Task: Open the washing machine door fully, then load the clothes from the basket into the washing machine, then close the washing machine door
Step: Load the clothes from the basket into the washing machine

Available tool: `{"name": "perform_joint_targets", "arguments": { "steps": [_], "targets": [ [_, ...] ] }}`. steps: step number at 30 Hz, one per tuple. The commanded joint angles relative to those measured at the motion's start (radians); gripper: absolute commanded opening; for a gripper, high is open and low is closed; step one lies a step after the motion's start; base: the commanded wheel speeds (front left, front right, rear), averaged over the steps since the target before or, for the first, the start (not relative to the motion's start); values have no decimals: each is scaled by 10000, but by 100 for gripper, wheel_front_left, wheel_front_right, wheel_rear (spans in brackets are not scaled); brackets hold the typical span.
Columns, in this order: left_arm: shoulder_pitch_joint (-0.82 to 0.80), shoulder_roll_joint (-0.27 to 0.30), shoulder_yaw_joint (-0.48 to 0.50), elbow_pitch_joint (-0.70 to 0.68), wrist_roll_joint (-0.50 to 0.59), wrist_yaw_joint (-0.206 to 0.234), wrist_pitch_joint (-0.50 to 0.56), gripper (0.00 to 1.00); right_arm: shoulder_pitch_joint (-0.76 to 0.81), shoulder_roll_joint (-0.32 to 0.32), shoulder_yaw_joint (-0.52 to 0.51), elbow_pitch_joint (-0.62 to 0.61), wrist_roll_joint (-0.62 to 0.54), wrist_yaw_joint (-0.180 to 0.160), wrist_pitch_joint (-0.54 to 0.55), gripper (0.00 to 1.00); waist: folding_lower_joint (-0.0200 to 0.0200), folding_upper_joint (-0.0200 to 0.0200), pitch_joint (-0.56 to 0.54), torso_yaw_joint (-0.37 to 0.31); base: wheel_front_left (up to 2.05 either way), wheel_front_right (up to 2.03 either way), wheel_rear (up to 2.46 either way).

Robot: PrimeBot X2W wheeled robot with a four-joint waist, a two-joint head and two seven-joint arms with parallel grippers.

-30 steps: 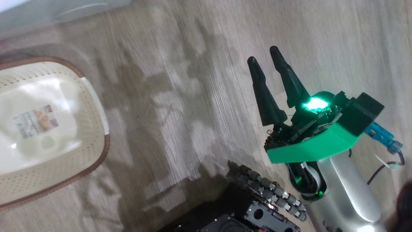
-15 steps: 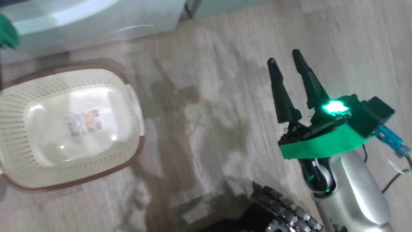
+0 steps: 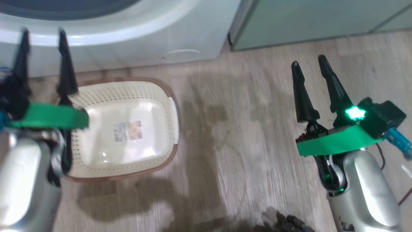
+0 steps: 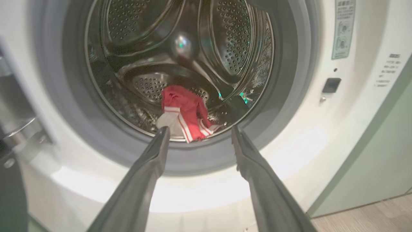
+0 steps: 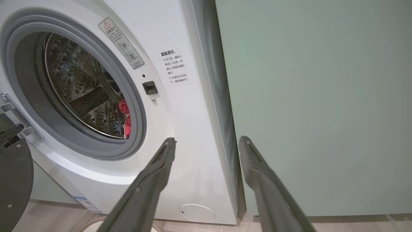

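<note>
while both grippers stand with fingers spread and hold nothing, items as follows. left gripper: upper left of the head view, overlapping the basket's left end. right gripper: right side, over floor. basket: centre left, just before the washer, bare bottom and label showing. clothes: red bundle low in the drum, centre of the left wrist view. door: open, lower left of the right wrist view.

red clothes with white stripes; cream perforated basket, brown rim; white washing machine.
</note>
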Motion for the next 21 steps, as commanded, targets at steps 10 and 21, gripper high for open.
{"name": "perform_joint_targets", "arguments": {
  "steps": [10,21],
  "targets": [
    [1941,-386,662,-566,107,-68,-92,100,725,-24,-316,216,-647,0,121,100,1,-1,-1739,888,0,0,0],
    [3052,-915,861,-353,578,-307,-94,100,1658,-24,-521,80,-875,0,589,100,1,-1,-3016,1042,0,0,0]
  ]
}}
